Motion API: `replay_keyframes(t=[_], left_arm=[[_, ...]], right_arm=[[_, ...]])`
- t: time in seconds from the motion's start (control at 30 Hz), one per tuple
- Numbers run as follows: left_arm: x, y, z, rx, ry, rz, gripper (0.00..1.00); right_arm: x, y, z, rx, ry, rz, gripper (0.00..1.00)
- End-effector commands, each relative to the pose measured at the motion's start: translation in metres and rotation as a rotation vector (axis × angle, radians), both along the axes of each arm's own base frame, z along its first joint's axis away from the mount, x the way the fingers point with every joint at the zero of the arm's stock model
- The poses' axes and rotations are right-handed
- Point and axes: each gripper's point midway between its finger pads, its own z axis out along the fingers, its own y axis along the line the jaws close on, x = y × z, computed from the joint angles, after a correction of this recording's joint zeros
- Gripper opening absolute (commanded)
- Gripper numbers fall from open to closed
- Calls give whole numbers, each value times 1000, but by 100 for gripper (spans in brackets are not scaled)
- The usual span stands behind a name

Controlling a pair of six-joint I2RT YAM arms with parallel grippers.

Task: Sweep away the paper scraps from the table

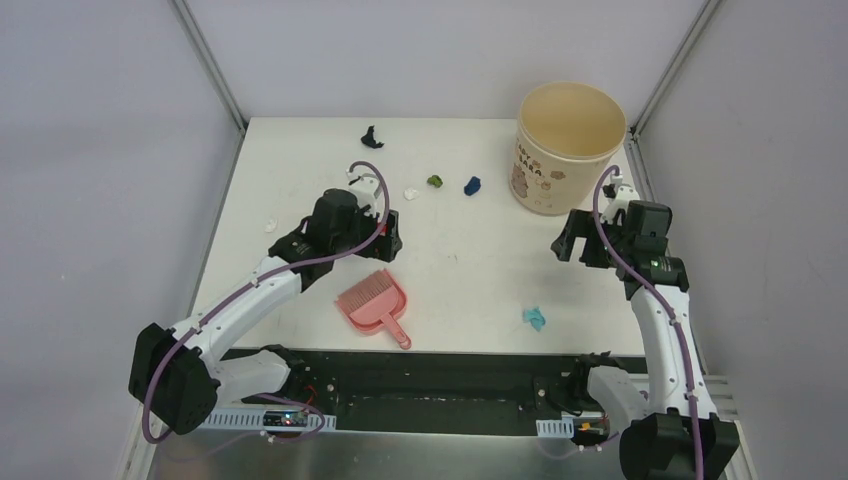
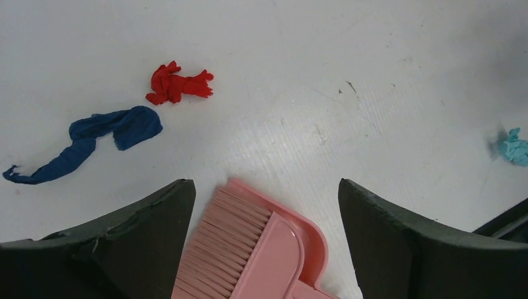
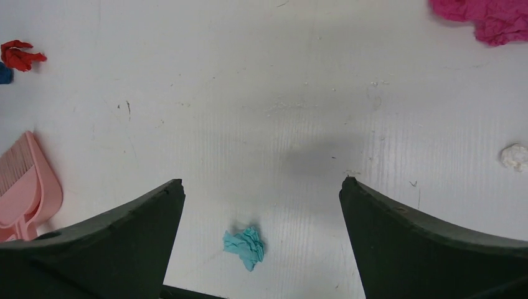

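Note:
Paper scraps lie scattered on the white table (image 1: 470, 270): black (image 1: 371, 137), white (image 1: 411, 193), green (image 1: 436, 181), dark blue (image 1: 472, 185) and teal (image 1: 534, 318). My left gripper (image 1: 390, 240) is open and empty, hovering high over the table behind the pink dustpan (image 1: 373, 305). In the left wrist view my left gripper (image 2: 263, 182) frames the pink brush (image 2: 240, 246) lying in the dustpan, with a red scrap (image 2: 179, 84) and a dark blue scrap (image 2: 93, 140) beyond. My right gripper (image 1: 570, 245) is open and empty. In its wrist view my right gripper (image 3: 261, 180) frames the teal scrap (image 3: 246, 246).
A beige round bucket (image 1: 568, 147) stands at the back right. Another white scrap (image 1: 271, 225) lies near the left edge. The right wrist view shows a magenta scrap (image 3: 492, 18) and a white scrap (image 3: 514, 156). The black front edge (image 1: 430, 375) runs below the dustpan.

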Motion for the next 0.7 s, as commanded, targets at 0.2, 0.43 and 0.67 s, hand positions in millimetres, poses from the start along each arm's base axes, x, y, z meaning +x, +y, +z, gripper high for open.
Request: replay_keyframes(t=[0.2,0.43,0.67], left_arm=[[-28,-5,5,-80,326,157,68],[-46,5,-22,-45,392,253,65],[-53,15,-47,95,430,294,61]], right_arm=[[0,-10,13,-92,-146,50,100],[-8,5,20,-49,-181,147,100],[-10,6,22,-42,-206,156,100]])
